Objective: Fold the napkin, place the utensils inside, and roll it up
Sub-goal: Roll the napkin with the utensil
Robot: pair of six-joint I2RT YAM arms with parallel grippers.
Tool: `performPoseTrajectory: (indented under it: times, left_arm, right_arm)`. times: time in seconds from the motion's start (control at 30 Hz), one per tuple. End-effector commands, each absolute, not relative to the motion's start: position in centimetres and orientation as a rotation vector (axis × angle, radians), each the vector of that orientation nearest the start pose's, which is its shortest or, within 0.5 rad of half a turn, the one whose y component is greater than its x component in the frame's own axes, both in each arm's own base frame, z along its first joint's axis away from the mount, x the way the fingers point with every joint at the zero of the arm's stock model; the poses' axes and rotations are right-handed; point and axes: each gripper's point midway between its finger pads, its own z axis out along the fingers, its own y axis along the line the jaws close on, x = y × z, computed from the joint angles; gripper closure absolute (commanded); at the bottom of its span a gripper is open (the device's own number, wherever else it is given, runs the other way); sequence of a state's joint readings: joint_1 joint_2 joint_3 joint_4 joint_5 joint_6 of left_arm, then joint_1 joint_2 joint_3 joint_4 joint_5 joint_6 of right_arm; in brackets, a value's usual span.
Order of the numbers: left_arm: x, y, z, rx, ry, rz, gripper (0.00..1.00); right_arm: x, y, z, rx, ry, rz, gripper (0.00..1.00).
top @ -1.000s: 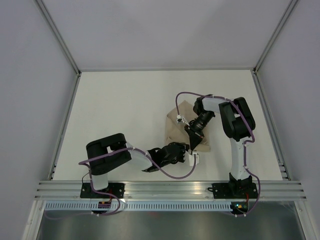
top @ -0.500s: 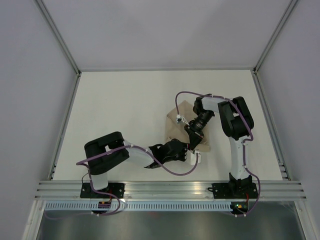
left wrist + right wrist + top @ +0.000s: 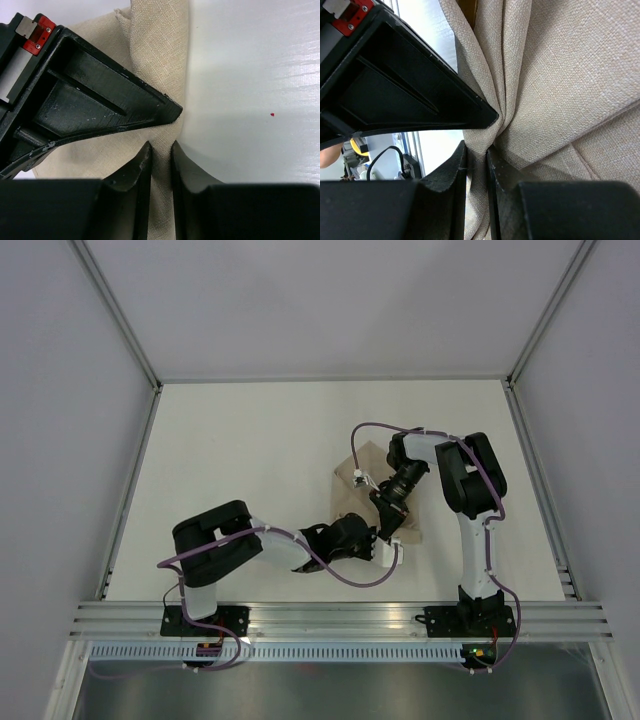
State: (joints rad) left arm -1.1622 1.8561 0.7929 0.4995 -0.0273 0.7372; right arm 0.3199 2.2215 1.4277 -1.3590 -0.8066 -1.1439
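Napkin [image 3: 350, 492] lay crumpled on white table [image 3: 250, 440], beyond and left of right arm base [image 3: 470, 618]. Cloth was gathered into long ridges running to one pinched point. Right gripper [image 3: 476, 150], up-left of that base, had jaws narrow, clamped on bunched fold. Left gripper [image 3: 161, 150], farther left of base, had jaws equally narrow, nipping napkin edge. Its fingertips sat just beside right gripper's.

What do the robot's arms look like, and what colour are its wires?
Both arms are black and white: chunky black joints with white tubes between. The left arm and right arm each trail a looping purple cable. The jaws are matte black ribbed wedges, with a small red tag beside one.
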Motion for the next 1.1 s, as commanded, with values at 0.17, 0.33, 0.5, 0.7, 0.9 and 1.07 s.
performPoseTrajectory:
  times: [0.17, 0.33, 0.5, 0.7, 0.9, 1.07]
  left_arm:
    - [19.1, -40.0, -1.5, 1.840, 1.388, -0.334, 0.95]
    - [17.7, -40.2, -1.9, 1.833, 1.461, -0.448, 0.98]
    - [17.1, -39.9, -2.3, 1.799, 1.550, -0.543, 0.98]
    - [16.8, -39.7, -2.2, 1.756, 1.623, -0.642, 0.98]
    - [17.0, -39.3, -2.0, 1.685, 1.697, -0.743, 0.98]
    - [16.8, -39.1, -2.1, 1.633, 1.773, -0.864, 0.98]
  right_arm:
    - [23.0, 16.7, -1.2, -1.819, 2.353, 1.383, 0.87]
    - [23.5, 16.9, -0.1, -1.785, 2.334, 1.371, 0.68]
    - [24.1, 17.4, 1.7, -1.713, 2.327, 1.353, 0.52]
    - [26.7, 17.3, 4.1, -1.569, 2.318, 1.210, 0.45]
    - [30.2, 16.5, 7.2, -1.333, 2.296, 1.147, 0.42]
    - [32.4, 14.2, 9.9, -1.204, 2.191, 1.097, 0.42]
